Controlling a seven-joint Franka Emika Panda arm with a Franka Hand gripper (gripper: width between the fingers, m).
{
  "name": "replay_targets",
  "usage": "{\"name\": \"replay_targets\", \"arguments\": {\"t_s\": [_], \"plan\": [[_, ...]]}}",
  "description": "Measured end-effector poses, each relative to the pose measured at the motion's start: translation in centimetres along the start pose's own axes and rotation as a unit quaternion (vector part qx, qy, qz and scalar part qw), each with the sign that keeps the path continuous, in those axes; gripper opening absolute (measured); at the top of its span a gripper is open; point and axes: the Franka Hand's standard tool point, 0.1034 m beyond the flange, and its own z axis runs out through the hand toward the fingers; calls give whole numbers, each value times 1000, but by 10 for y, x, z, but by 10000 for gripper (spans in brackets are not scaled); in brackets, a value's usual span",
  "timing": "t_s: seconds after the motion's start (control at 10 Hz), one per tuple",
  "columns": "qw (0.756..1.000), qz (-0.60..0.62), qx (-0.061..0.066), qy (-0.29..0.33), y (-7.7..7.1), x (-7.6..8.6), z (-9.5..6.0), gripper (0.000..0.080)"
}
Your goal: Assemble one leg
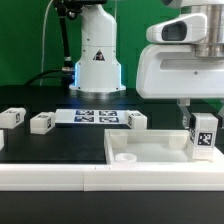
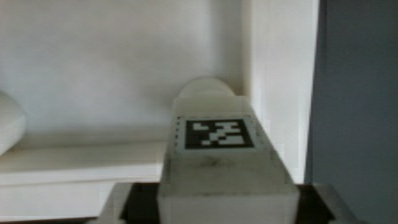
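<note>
The pincer [image 1: 196, 118] is narrowed onto one leg [image 1: 203, 136]. In the wrist view the post sits upright between its fingers [image 2: 128, 205], with the tag facing the camera. This leg stands at the corner of the white tabletop piece [image 1: 150, 143] on the exterior view's right; whether it touches cannot be told. Five legs in all: a second leg [image 1: 135, 120], a third leg, a fourth leg [image 1: 41, 122] and a fifth leg [image 1: 12, 118] lie apart on the black bench [image 1: 60, 146]. One marker board [image 1: 97, 116] lies between the second and third.
</note>
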Motion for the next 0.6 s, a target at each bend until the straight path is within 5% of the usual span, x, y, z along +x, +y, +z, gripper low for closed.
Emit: {"name": "replay_targets", "arguments": {"t_s": [0.4, 0.6], "plan": [[1000, 12, 0, 0, 0, 0, 0, 289], [992, 124, 5, 9, 1, 0, 0, 289]]}}
